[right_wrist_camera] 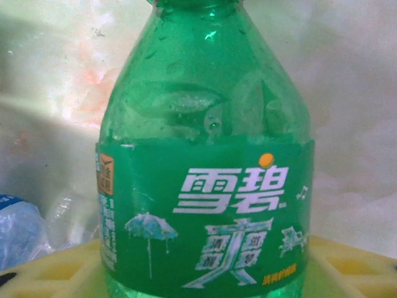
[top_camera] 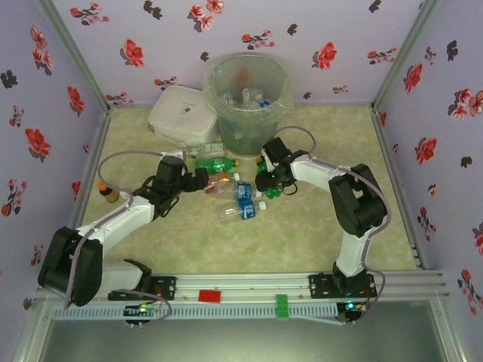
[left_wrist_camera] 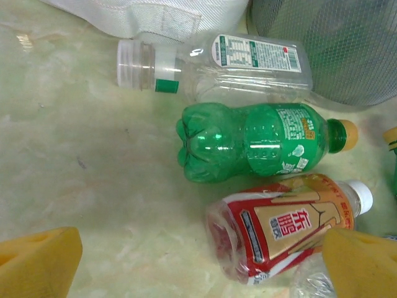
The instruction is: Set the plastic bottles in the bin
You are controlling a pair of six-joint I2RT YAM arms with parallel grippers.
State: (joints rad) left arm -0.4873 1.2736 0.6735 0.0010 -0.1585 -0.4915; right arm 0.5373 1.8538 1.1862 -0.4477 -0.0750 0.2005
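Several plastic bottles lie on the table in front of the bin point(top_camera: 247, 94), which holds more bottles. My left gripper point(left_wrist_camera: 198, 267) hangs open over the table; its yellow fingers point(left_wrist_camera: 37, 261) straddle the base of a red-and-gold labelled bottle point(left_wrist_camera: 279, 223) without touching it. Beyond that lie a green bottle point(left_wrist_camera: 248, 139) and a clear white-labelled one point(left_wrist_camera: 236, 62). My right gripper point(right_wrist_camera: 205, 273) is closing round another green bottle point(right_wrist_camera: 205, 186), whose neck points away from the camera. From above, this gripper point(top_camera: 270, 185) is low over the table just right of the pile.
A flat white lidded container point(top_camera: 181, 113) stands left of the bin. A small brown bottle with an orange cap point(top_camera: 108, 192) stands near the left wall. Two blue-labelled bottles point(top_camera: 241, 200) lie between the grippers. Flowered walls close in three sides.
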